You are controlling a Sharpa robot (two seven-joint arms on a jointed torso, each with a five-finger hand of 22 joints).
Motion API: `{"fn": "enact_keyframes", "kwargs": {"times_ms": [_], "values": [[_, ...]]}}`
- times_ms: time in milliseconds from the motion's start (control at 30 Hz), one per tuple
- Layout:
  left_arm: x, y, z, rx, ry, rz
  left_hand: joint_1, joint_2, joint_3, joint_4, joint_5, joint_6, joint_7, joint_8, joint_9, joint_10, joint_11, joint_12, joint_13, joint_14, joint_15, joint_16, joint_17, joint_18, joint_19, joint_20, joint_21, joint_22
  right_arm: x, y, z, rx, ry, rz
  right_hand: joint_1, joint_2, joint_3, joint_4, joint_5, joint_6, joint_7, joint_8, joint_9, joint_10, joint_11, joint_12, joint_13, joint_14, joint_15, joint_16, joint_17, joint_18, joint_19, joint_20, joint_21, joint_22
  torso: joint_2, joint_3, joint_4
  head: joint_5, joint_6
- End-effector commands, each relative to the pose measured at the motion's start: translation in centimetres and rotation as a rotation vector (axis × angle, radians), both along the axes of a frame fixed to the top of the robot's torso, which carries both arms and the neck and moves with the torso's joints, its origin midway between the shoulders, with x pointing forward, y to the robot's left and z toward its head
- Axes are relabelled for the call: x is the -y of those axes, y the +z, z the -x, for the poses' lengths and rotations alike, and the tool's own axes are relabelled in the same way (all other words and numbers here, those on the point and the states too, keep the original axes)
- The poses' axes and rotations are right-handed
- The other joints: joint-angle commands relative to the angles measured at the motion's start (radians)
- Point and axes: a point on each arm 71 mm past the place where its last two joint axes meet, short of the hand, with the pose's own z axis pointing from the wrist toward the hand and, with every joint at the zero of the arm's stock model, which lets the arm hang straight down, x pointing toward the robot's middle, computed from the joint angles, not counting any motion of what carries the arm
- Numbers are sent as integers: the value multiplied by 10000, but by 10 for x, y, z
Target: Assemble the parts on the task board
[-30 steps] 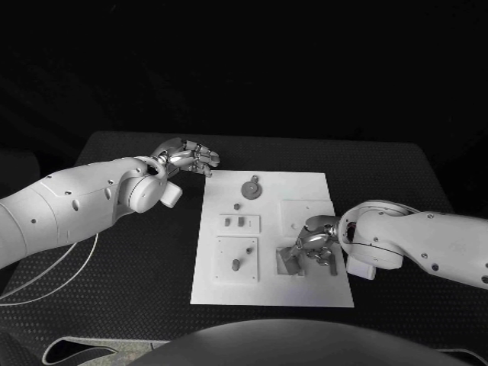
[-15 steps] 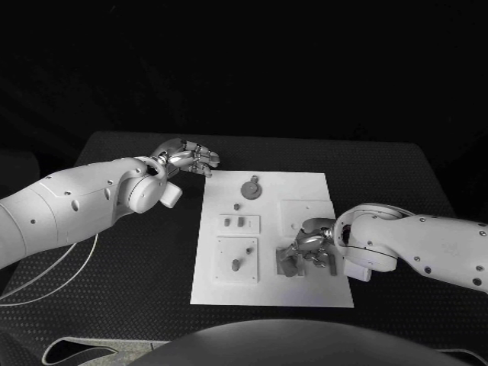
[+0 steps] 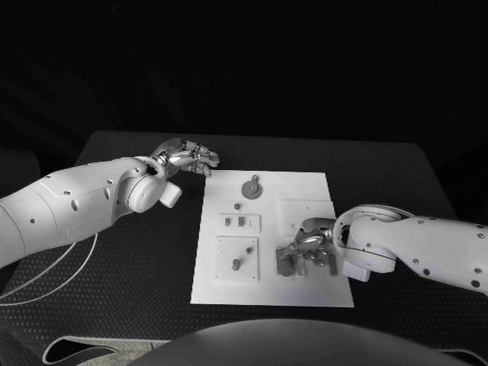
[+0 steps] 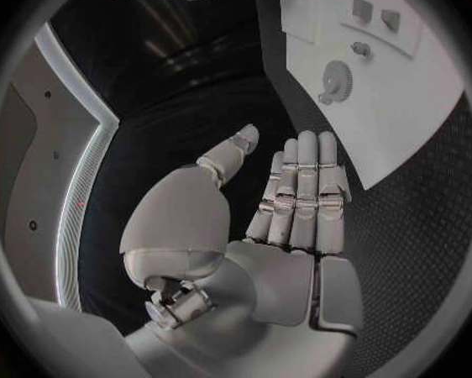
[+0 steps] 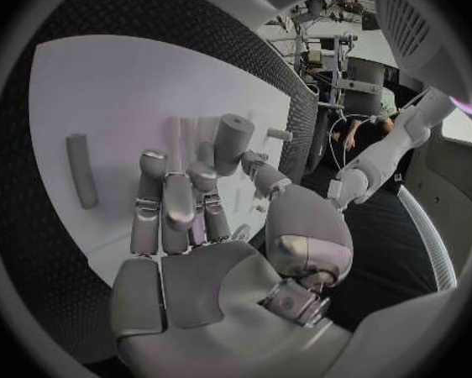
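The white task board (image 3: 269, 293) lies mid-table. My right hand (image 3: 310, 248) hovers low over its near right part, fingers curled round a grey peg (image 5: 234, 141) that stands between thumb and fingers (image 5: 165, 195). A grey block (image 3: 287, 263) lies just under that hand. A grey rod (image 5: 80, 170) lies flat on the board (image 5: 110, 84) beside the hand (image 5: 205, 218). My left hand (image 3: 189, 158) hangs off the board's far left corner; its fingers (image 4: 302, 189) are straight, with the thumb apart, and hold nothing. A grey gear (image 3: 251, 187) sits at the board's far end.
The board also carries a small plate with two slots (image 3: 239, 223), a square plate with a short peg (image 3: 236, 264) and a raised white square (image 3: 306, 207). The gear (image 4: 336, 77) and board (image 4: 415, 118) lie beyond the left fingertips. Black table (image 3: 123, 267) surrounds the board.
My right hand has shifted slightly left and toward the near edge over the grey block. The left hand has stayed still.
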Motion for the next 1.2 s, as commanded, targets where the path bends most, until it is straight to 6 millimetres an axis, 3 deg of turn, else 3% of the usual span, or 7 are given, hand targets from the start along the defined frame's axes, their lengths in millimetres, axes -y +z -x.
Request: {"fn": "enact_keyframes", "kwargs": {"times_ms": [33,233,367,533,633,933,1200], "values": [[2,1,0,-15,-122,128,-102,-13,-8,69,34,-83,5,56,-15,-65,5,8,-13,14,74,-34,11,31,-6,31,18,-10,-1,-1,-1,457,-100,41,-10,127,35,-19,37,44,-56,-23,10,15,-53,-2,18,73,-44,72,25,66,7,-59,14,181,-2,0,1,-18,2],[2,1,0,-23,-130,128,-103,-8,-5,74,35,-83,4,57,-15,-65,5,9,-13,15,74,-37,15,32,-7,31,18,-11,-1,0,-1,645,-4,-76,-101,33,0,-10,37,102,-80,-9,25,67,-76,22,20,160,-65,125,77,66,50,-77,44,182,-5,3,0,-29,9],[2,1,0,-27,-115,120,-107,-3,-4,80,35,-85,5,58,-16,-66,5,9,-14,16,75,-39,19,32,-6,31,19,-11,1,0,1,467,343,-223,-165,-615,78,83,41,72,-78,-51,17,54,-77,-2,6,100,-76,101,-47,66,61,-104,28,159,-9,2,2,-34,15],[1,1,0,-25,-88,108,-111,-2,-4,84,35,-86,5,58,-16,-67,6,10,-14,16,75,-42,22,32,-7,32,19,-11,7,2,6,444,662,-380,-177,-1770,592,830,44,-9,-52,-118,28,6,-51,-32,1,-14,-65,73,-237,66,120,-126,-10,125,-6,10,-1,-14,44],[0,1,0,-30,-74,100,-113,-3,-4,86,34,-87,5,58,-16,-68,6,10,-14,16,75,-43,24,32,-7,32,19,-12,10,4,7,594,869,-390,-226,-2045,564,1009,38,-70,-24,-147,42,-44,-27,-32,15,-106,-41,61,-332,66,79,-107,-21,139,-8,8,-11,-15,45],[0,1,0,-28,-80,104,-117,-5,-4,92,34,-87,5,60,-17,-69,6,11,-15,16,75,-48,30,33,-9,32,19,-13,13,8,13,808,1869,-347,73,-1924,-154,536,44,-106,-24,-127,158,-120,-24,7,59,-192,-30,144,-348,66,-45,-119,6,174,-1,23,-15,-26,62],[0,1,0,-38,-71,107,-121,-4,-3,98,34,-88,5,61,-17,-69,6,12,-15,17,75,-52,35,33,-10,32,19,-13,13,6,18,483,2800,243,853,-1514,-397,-187,43,237,-154,54,295,110,-147,121,70,10,-122,261,-223,66,33,-141,67,165,1,11,-12,-45,8]]}}
